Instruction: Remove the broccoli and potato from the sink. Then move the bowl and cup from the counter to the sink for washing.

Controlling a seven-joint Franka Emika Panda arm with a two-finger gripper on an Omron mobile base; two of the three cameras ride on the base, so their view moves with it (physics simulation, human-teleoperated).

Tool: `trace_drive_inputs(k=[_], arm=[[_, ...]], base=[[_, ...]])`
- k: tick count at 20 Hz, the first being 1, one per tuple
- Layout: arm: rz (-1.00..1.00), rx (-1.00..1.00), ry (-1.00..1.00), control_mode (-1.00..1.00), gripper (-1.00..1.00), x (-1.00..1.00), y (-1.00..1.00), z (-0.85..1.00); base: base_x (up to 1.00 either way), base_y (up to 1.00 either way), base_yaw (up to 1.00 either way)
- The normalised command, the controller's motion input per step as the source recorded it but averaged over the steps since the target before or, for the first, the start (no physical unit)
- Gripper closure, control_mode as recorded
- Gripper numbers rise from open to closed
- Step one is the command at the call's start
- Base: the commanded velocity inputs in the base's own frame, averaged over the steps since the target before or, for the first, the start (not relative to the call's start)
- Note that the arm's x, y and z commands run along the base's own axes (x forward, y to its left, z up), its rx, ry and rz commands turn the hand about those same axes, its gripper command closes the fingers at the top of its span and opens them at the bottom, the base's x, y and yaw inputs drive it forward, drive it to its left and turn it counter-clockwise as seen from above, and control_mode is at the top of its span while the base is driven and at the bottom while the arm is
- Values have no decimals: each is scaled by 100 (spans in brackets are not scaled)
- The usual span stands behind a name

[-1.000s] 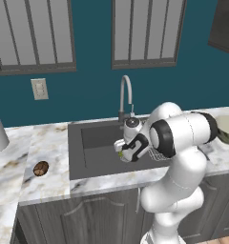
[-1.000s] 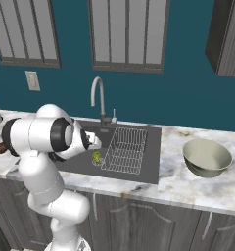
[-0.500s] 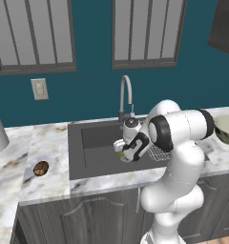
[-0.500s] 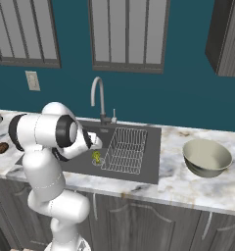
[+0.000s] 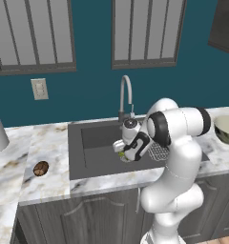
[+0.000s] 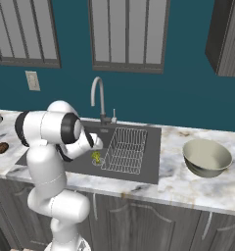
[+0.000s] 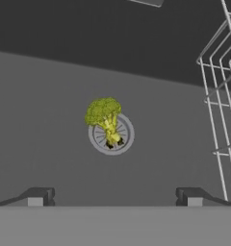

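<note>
Item: broccoli (image 7: pixel 106 120), lying over sink (image 7: pixel 50 125) drain. Light, stiff stem, crumbly top, I'd judge; grab stem. My end effector (image 7: pixel 115 196): fully open, empty, hovering above it.

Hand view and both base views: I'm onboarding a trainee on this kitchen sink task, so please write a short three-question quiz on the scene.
1. True or false: the small yellow-green broccoli floret lies over the round drain of the dark grey sink.
2. Where is the reddish-brown oval potato? A in the sink; B on the white marble counter; C in the wire rack.
3. Fill in: the claw hangs over the broccoli with its jaws ____.

Key: 1 true; 2 B; 3 open.
</note>
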Motion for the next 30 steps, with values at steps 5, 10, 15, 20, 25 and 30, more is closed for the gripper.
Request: trace_drive_inputs(k=[5,10,15,20,25,30], arm=[[0,0,0,-100,-100,11,0,-16],[0,0,1,-100,-100,12,0,-14],[0,0,0,-100,-100,11,1,-14],[0,0,1,-100,-100,10,0,-13],[0,0,1,-100,-100,11,0,-13],[0,0,2,-100,-100,11,0,-13]], base=[[0,0,0],[0,0,0],[0,0,0],[0,0,0],[0,0,0],[0,0,0]])
